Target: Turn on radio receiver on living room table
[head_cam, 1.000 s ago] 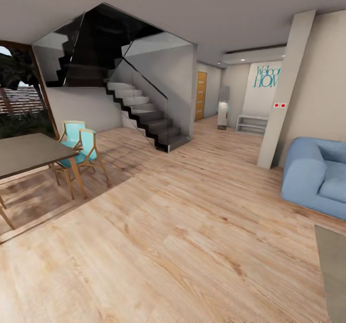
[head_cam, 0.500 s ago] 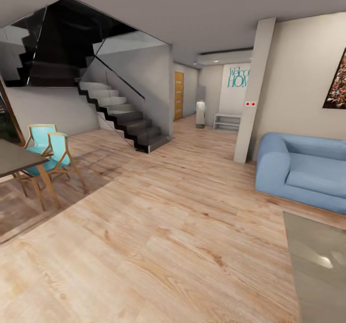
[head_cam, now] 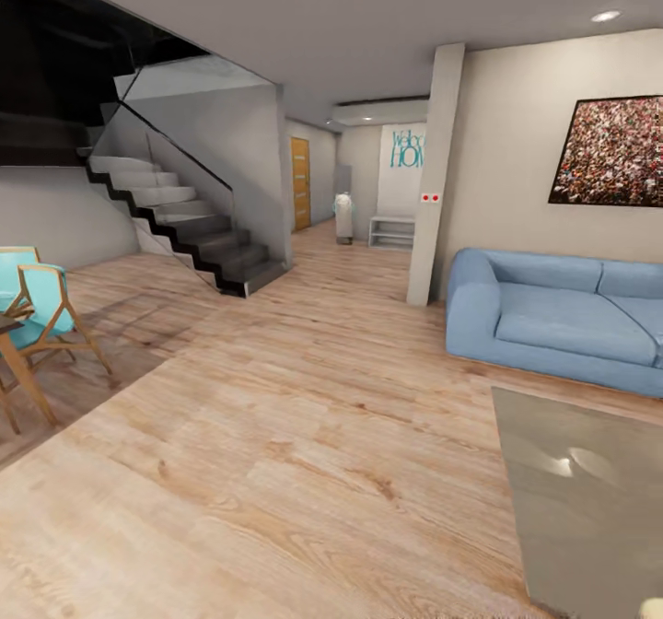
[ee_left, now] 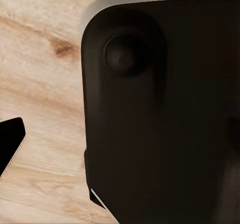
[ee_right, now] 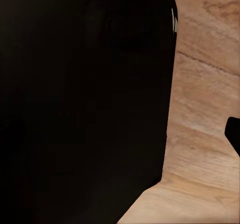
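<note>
From the head camera I saw a glossy grey glass worktop point(head_cam: 589, 499), sharp-cornered, at four o'clock beside the soft blue sofa point(head_cam: 562, 320). Open plank floor point(head_cam: 276, 435) stretched ahead to the dark staircase point(head_cam: 184, 232). I couldn't tell either hand's opening.

Each wrist view looks down over a large dark rounded body panel point(ee_left: 165, 114) of the robot, the right one point(ee_right: 85, 104) nearly black in shadow. A small dark tip point(ee_left: 10, 144) pokes in beside the left panel, another point(ee_right: 234, 134) beside the right. Neither pincer's state can be told.
</note>
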You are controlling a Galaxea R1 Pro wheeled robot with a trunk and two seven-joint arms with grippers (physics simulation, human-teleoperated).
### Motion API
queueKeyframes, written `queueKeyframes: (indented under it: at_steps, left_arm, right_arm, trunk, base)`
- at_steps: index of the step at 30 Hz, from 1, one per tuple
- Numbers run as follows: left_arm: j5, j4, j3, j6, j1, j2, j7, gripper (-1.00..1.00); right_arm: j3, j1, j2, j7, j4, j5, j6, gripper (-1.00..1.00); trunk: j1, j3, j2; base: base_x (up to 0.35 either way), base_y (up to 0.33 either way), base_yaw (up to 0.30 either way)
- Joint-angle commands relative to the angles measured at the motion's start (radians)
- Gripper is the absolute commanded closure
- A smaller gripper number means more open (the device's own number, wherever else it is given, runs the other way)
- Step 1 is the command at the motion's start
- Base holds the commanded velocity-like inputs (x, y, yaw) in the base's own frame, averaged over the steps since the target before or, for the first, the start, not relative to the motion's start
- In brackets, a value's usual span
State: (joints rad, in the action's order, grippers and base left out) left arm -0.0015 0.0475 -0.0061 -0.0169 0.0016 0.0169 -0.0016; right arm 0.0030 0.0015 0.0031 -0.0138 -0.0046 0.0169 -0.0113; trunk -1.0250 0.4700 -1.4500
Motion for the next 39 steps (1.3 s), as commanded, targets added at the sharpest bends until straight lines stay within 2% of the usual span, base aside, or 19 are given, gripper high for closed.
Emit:
queueKeyframes:
  at_steps: [1, 39]
  left_arm:
    - [0.000, 0.000, 0.000, 0.000, 0.000, 0.000, 0.000, -1.00]
    - [0.004, 0.023, 0.010, 0.001, 0.000, -0.009, -0.001, -1.00]
  right_arm:
    - [0.000, 0.000, 0.000, 0.000, 0.000, 0.000, 0.000, -1.00]
    - [-0.001, 0.000, 0.000, 0.000, 0.000, -0.001, -0.001, -1.00]
  trunk:
    - [0.000, 0.000, 0.000]
    - [0.000, 0.000, 0.000]
  base:
    - [0.000, 0.000, -0.294]
    - [0.000, 0.000, -0.294]
